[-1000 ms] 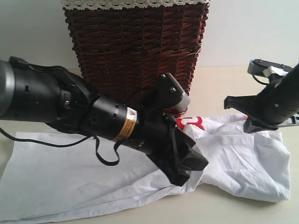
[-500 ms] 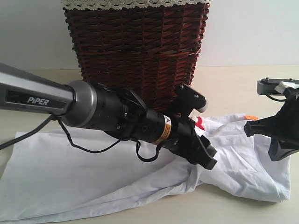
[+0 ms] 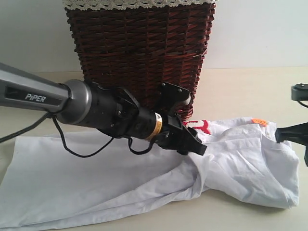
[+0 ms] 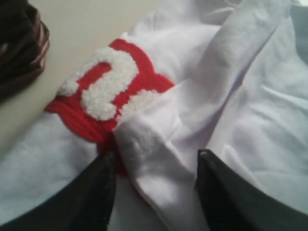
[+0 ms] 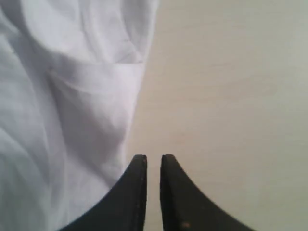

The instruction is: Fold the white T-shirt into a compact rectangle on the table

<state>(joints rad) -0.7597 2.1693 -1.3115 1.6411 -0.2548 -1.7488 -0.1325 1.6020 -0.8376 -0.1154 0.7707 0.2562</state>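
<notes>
The white T-shirt (image 3: 72, 178) lies spread on the table (image 3: 231, 86), crumpled at its right end, with red-and-white lettering (image 3: 199, 126) showing near the basket. My left gripper (image 3: 195, 147) reaches across the middle and stands open on the bunched cloth. In the left wrist view its fingertips (image 4: 154, 154) straddle a raised fold of the T-shirt (image 4: 250, 96) beside the fuzzy lettering (image 4: 103, 91). My right gripper (image 3: 288, 132) hangs at the far right edge. Its jaws (image 5: 154, 156) are parted by a narrow slit with nothing between them, over bare table (image 5: 231, 72) beside the shirt's edge (image 5: 57, 96).
A tall dark-red wicker basket (image 3: 139, 48) with a lace-trimmed liner (image 3: 139, 4) stands behind the shirt, close to the left gripper. A small orange tag (image 3: 259, 121) sits on the shirt's far right. A black cable loops under the left arm (image 3: 82, 151).
My left gripper has drawn back toward the basket and settled on the bunched fold. The right gripper has slid right to the frame's edge and parted its jaws slightly.
</notes>
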